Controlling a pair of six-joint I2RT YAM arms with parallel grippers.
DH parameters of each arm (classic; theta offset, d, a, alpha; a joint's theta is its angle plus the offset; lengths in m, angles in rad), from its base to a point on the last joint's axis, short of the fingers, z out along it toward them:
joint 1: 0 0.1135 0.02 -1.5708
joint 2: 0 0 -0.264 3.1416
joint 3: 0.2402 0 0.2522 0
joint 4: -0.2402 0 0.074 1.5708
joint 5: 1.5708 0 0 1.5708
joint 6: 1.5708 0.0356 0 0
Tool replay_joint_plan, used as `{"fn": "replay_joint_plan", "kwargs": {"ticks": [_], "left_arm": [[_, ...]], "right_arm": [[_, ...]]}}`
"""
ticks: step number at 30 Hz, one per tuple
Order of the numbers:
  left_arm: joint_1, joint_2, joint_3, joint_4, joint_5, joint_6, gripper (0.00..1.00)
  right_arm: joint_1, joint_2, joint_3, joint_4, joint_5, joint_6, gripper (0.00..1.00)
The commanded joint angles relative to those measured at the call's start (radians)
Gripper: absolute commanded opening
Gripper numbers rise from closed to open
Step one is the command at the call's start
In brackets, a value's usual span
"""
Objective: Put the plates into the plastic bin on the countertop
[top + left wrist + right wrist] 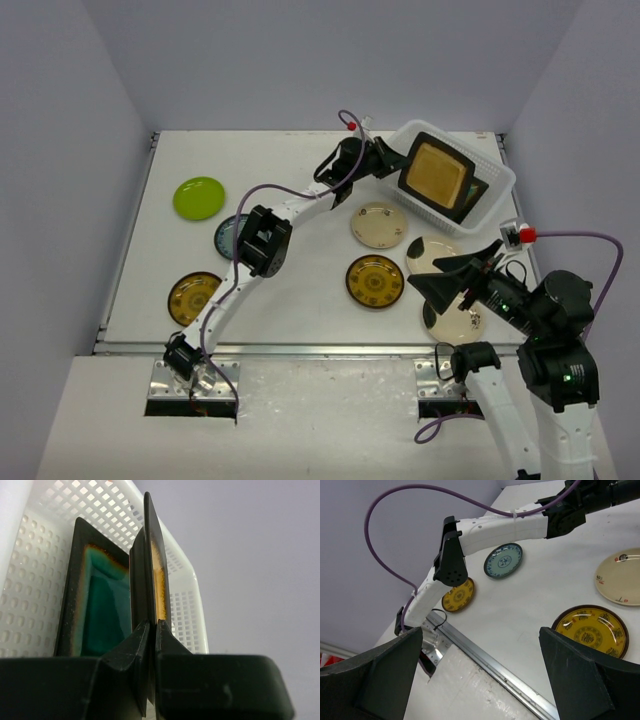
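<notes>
My left gripper (393,160) is shut on the rim of the amber square plate (440,175) and holds it tilted over the plastic bin (497,170). In the left wrist view the gripper (152,622) pinches this plate (152,555) edge-on, with the teal square plate (102,610) lying in the bin (187,615) behind it. My right gripper (440,278) is open and empty above the countertop (300,200), near two cream plates (455,318). Its jaws stand wide apart in the right wrist view (480,680).
On the countertop lie a lime green plate (198,197), a blue-patterned plate (230,235) partly under the left arm, two yellow-brown plates (193,296) (375,281) and three cream plates (379,224). The metal front edge (300,348) runs along the near side.
</notes>
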Motion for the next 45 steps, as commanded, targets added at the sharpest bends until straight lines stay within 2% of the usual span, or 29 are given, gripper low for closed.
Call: {"fn": "replay_joint_plan", "kwargs": {"ticks": [1,5,6,9,13,20,22,30,33,35,37,39,41,43,45], "left_arm": [[-0.007,-0.021,0.080,0.190,0.013,0.028,0.00],[-0.018,-0.017,0.071,0.170,0.016,0.071,0.01],[-0.020,-0.014,0.071,0.170,0.018,0.079,0.06],[-0.025,-0.011,0.074,0.165,0.016,0.094,0.34],[-0.026,-0.023,0.080,0.143,0.002,0.114,0.57],[-0.037,-0.140,0.077,0.065,-0.019,0.195,0.83],[-0.037,-0.175,0.071,0.057,-0.011,0.206,1.00],[-0.033,-0.423,-0.035,-0.054,-0.032,0.312,1.00],[-0.027,-0.502,-0.046,-0.149,-0.040,0.343,1.00],[-0.023,-0.602,-0.107,-0.247,-0.120,0.371,1.00],[-0.021,-0.706,-0.192,-0.411,-0.251,0.409,1.00],[-0.019,-0.869,-0.362,-0.519,-0.441,0.419,1.00],[-0.019,-1.101,-0.648,-0.541,-0.557,0.401,1.00],[-0.019,-1.231,-0.815,-0.556,-0.643,0.362,1.00],[-0.021,-1.462,-1.087,-0.558,-0.680,0.311,1.00]], "right_arm": [[-0.002,-0.018,0.006,-0.003,0.001,-0.026,0.99],[-0.002,-0.024,0.001,-0.006,0.005,-0.030,0.99],[-0.002,-0.024,0.000,-0.006,0.006,-0.031,0.99],[-0.002,-0.027,-0.015,-0.005,0.014,-0.032,0.99],[-0.002,-0.024,-0.030,-0.004,0.020,-0.033,0.99],[-0.003,0.005,-0.052,0.001,0.045,-0.051,0.99],[-0.002,0.014,-0.053,0.000,0.060,-0.057,0.99],[-0.002,0.045,-0.029,-0.009,0.132,-0.062,0.99],[-0.002,0.060,-0.025,-0.017,0.163,-0.065,0.99],[-0.002,0.074,-0.030,-0.025,0.206,-0.063,0.99],[-0.002,0.097,-0.045,-0.037,0.245,-0.059,0.99],[-0.002,0.144,-0.064,-0.032,0.237,-0.058,0.99],[-0.002,0.185,-0.088,-0.010,0.214,-0.041,0.99],[-0.002,0.210,-0.136,0.056,0.197,0.003,0.99],[-0.002,0.229,-0.195,0.181,0.180,0.072,0.99]]}}
